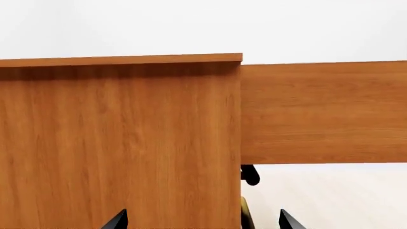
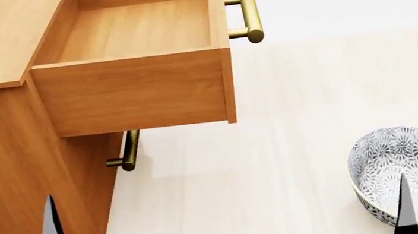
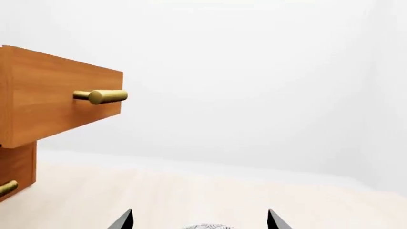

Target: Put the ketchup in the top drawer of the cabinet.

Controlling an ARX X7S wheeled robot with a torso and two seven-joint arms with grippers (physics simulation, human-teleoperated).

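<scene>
The ketchup is not in any view. The cabinet (image 2: 5, 148) stands at the left. Its top drawer (image 2: 134, 93) is pulled out and its inside shows empty; its brass handle (image 2: 251, 15) points right. In the left wrist view my left gripper (image 1: 203, 220) is open and empty, facing the cabinet's side (image 1: 121, 143) below the drawer (image 1: 324, 114). In the right wrist view my right gripper (image 3: 200, 220) is open and empty over the bowl, with the top drawer (image 3: 57, 105) off to one side. One finger (image 2: 404, 206) of it shows in the head view.
A grey-white patterned bowl (image 2: 412, 176) sits on the pale floor at the lower right, under the right gripper; its rim also shows in the right wrist view (image 3: 207, 226). The lower drawer is shut, its brass handle (image 2: 127, 151) under the open drawer.
</scene>
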